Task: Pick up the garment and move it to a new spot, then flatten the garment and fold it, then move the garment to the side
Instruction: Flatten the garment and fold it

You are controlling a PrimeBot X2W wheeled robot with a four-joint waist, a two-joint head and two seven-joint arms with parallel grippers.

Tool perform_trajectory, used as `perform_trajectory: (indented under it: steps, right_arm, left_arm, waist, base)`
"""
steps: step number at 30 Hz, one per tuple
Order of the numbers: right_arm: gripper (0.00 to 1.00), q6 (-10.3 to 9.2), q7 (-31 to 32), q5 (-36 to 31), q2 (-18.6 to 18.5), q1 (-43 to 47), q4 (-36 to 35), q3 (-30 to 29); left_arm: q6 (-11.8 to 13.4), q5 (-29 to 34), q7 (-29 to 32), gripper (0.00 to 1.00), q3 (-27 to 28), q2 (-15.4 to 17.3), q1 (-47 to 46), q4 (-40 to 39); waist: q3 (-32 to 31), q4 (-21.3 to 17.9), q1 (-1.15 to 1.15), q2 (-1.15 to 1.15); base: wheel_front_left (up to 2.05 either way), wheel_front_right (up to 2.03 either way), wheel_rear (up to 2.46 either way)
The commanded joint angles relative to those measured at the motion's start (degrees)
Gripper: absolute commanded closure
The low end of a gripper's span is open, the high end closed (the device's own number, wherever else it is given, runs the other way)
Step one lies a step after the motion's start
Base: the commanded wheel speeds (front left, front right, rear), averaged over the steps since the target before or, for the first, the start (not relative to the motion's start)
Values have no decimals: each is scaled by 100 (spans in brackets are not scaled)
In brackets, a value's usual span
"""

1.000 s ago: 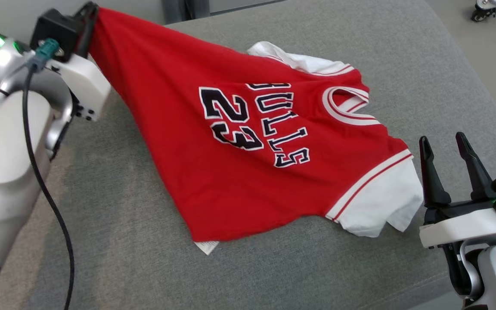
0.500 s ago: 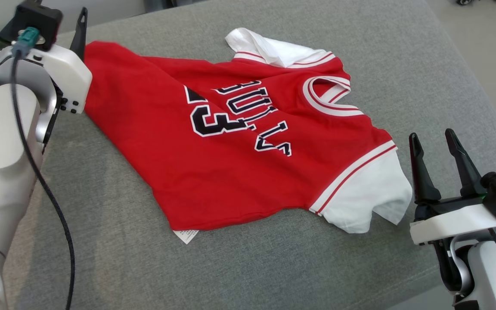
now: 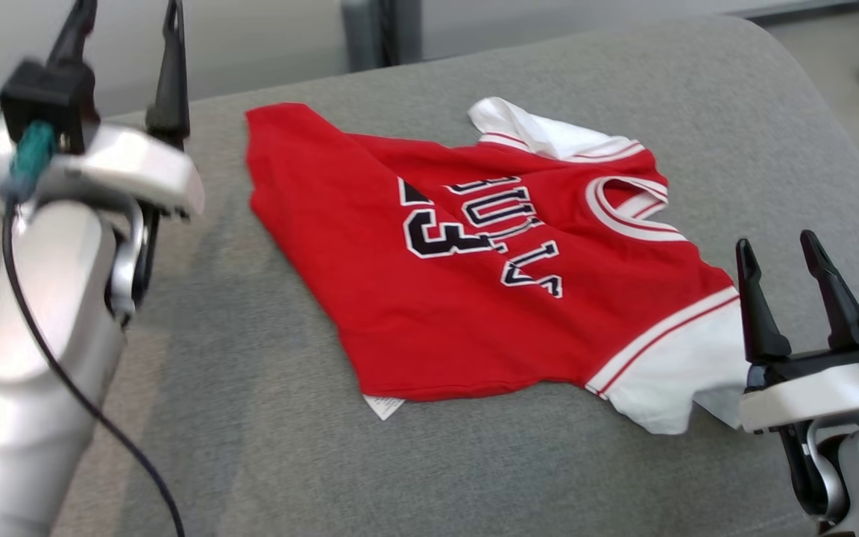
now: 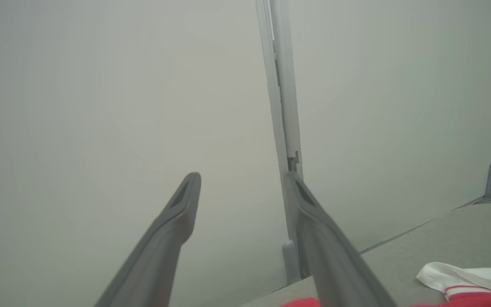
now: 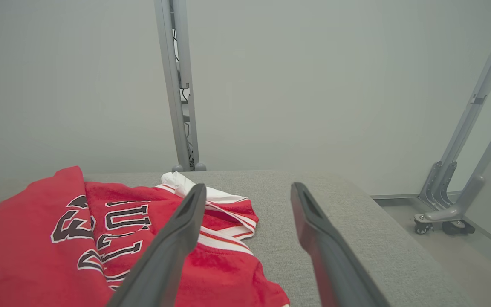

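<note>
The garment (image 3: 474,298), a red jersey with white sleeves and dark lettering, lies rumpled and partly folded over itself on the grey cushioned surface (image 3: 474,470). My left gripper (image 3: 130,22) stands open and empty to the left of the garment's far hem corner, fingers pointing up and clear of the cloth. In the left wrist view that gripper (image 4: 243,177) faces the wall, with the garment's edge (image 4: 463,273) at the bottom right. My right gripper (image 3: 775,242) is open beside the near white sleeve. In the right wrist view, its left finger (image 5: 173,247) crosses in front of the garment (image 5: 36,238).
A grey metal post (image 3: 381,33) rises behind the surface's far edge, against a pale wall. A wheeled frame (image 5: 441,213) stands on the floor off the right side. The surface's rounded right edge (image 3: 832,134) drops to the floor.
My left gripper opened and let go of the garment's hem corner, which fell flat on the surface. The gripper now stands apart from the cloth. The head view has shifted.
</note>
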Motion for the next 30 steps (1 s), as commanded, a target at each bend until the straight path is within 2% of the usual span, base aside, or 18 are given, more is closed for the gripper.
perform_trajectory:
  steps: [1, 7, 12, 21, 26, 30]
  right_arm:
    - [0, -1, -10, -33, -69, 121, 19, -29]
    - [0, -1, -11, -49, -132, 258, 67, -33]
    - [0, -1, -10, -58, -167, 334, 111, 6]
    - [0, -1, -10, -30, -220, 343, 159, 108]
    - [0, -1, -10, -7, -216, 296, 183, 157]
    - [0, -1, -10, 1, -216, 305, 194, 162]
  left_arm:
    - [118, 0, 1, 0, 163, 39, 472, -378]
    - [423, 106, -2, 0, 721, -103, 2155, -1859]
    - [503, 290, -1, 0, 1039, -474, 3240, -2592]
    - [140, 716, -2, 0, 1233, -900, 3733, -2677]
    - [-449, 753, 47, 0, 736, -1003, 3832, -2055]
    - [-830, 850, 421, 0, 239, -1056, 3721, -1453]
  waist:
    - [-211, 237, 0, 0]
    - [-444, 510, 0, 0]
    - [-570, 645, 0, 0]
    - [-623, 755, 0, 0]
    - [-602, 707, 0, 0]
    - [-525, 639, 0, 0]
  base:
    - [0, 0, 0]
    - [0, 0, 0]
    - [0, 0, 0]
    - [0, 0, 0]
    - [0, 0, 0]
    - [0, 0, 0]
